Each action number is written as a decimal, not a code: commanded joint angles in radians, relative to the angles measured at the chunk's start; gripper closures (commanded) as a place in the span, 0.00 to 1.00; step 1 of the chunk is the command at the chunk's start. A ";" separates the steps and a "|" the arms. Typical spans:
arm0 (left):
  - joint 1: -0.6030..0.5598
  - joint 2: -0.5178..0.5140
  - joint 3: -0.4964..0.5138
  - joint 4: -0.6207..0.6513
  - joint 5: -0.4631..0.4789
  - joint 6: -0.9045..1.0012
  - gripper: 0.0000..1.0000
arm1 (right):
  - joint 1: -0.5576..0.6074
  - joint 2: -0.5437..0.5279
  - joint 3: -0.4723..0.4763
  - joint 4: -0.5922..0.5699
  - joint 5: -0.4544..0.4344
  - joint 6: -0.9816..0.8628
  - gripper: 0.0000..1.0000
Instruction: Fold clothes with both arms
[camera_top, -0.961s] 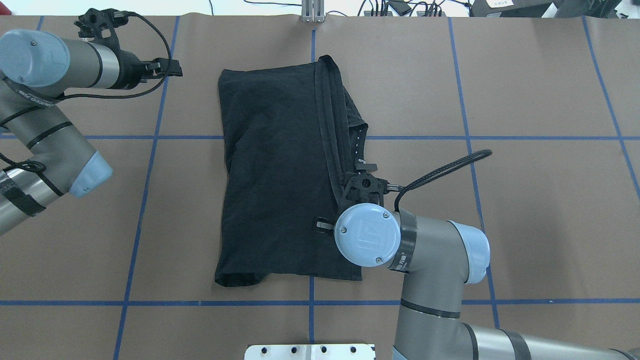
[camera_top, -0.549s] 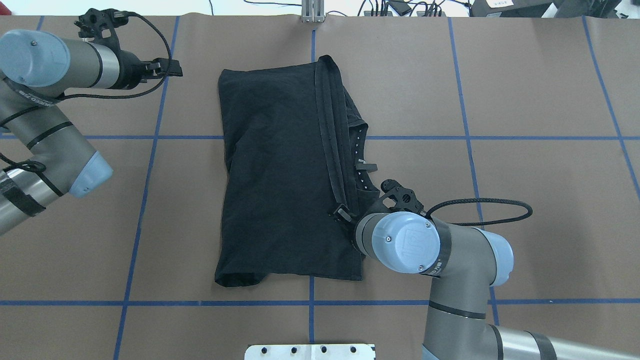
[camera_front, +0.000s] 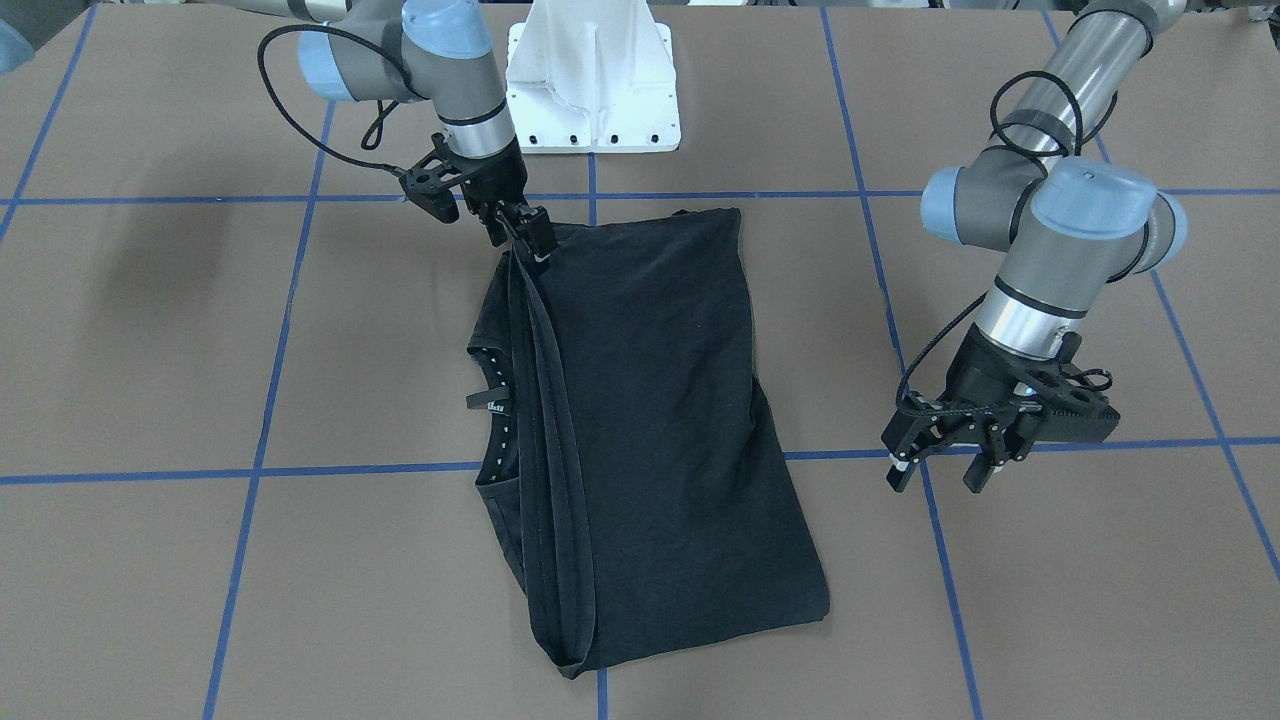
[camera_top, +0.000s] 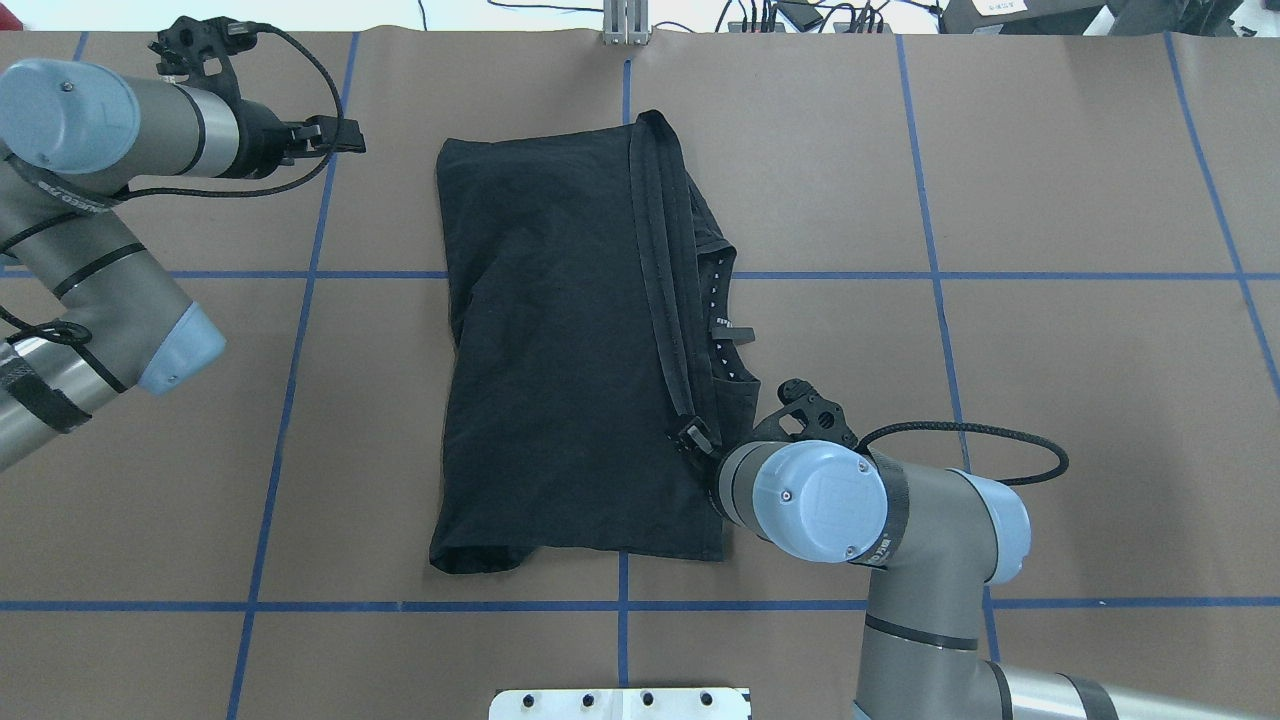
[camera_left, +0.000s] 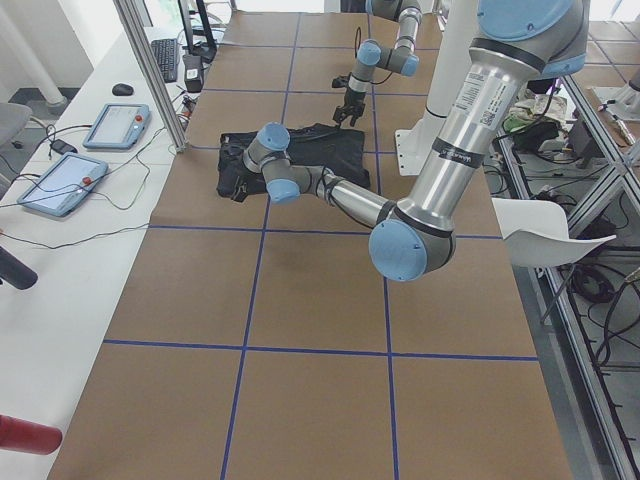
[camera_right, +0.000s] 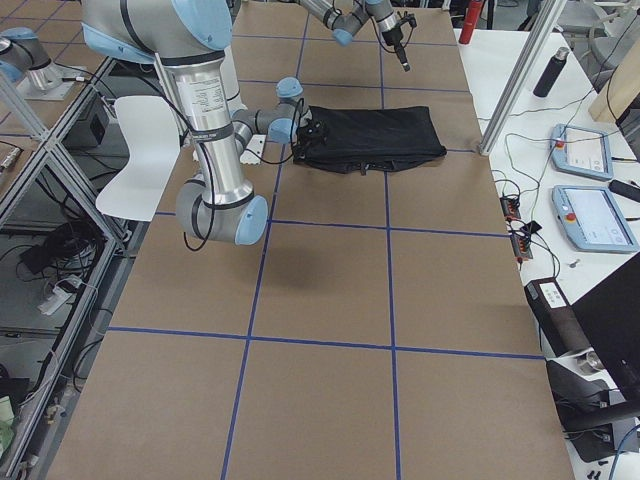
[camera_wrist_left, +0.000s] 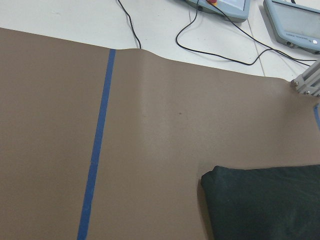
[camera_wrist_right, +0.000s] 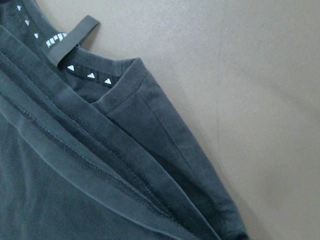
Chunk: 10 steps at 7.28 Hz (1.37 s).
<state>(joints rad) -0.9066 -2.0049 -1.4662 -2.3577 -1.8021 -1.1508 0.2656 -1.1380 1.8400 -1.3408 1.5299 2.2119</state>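
Note:
The black T-shirt (camera_top: 550, 350) (camera_front: 660, 420) lies folded lengthwise in the middle of the table. Its hem bands are stacked along one long edge beside the collar tag (camera_top: 733, 330). My right gripper (camera_top: 695, 436) (camera_front: 520, 240) hovers over that banded edge near the robot-side end. It looks open and has no cloth in it. The right wrist view is filled by the shirt's hems (camera_wrist_right: 75, 165) and its collar tag (camera_wrist_right: 67, 36). My left gripper (camera_top: 345, 138) (camera_front: 937, 470) is open and empty, above bare table well clear of the shirt. A corner of the shirt (camera_wrist_left: 270, 205) shows in the left wrist view.
The brown table cover carries a blue tape grid (camera_top: 300, 300). The white robot base plate (camera_front: 590, 70) sits at the robot-side edge and an aluminium post (camera_top: 625, 20) at the far edge. Tablets (camera_left: 115, 125) and cables lie on the white bench beyond.
My right arm has turned its gripper and lowered it a little over the shirt's banded right edge. The shirt and the left arm have not moved.

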 joint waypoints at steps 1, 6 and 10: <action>0.000 0.000 0.000 0.000 0.001 -0.001 0.00 | -0.014 -0.009 -0.010 -0.003 -0.004 0.002 0.08; 0.000 0.000 -0.005 0.000 0.000 0.000 0.00 | -0.006 -0.009 -0.018 -0.003 -0.007 0.000 0.26; -0.003 0.002 -0.014 0.000 0.000 -0.001 0.00 | -0.009 -0.009 -0.018 -0.003 -0.008 0.005 0.99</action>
<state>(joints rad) -0.9085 -2.0039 -1.4782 -2.3578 -1.8025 -1.1520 0.2573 -1.1470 1.8224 -1.3431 1.5229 2.2144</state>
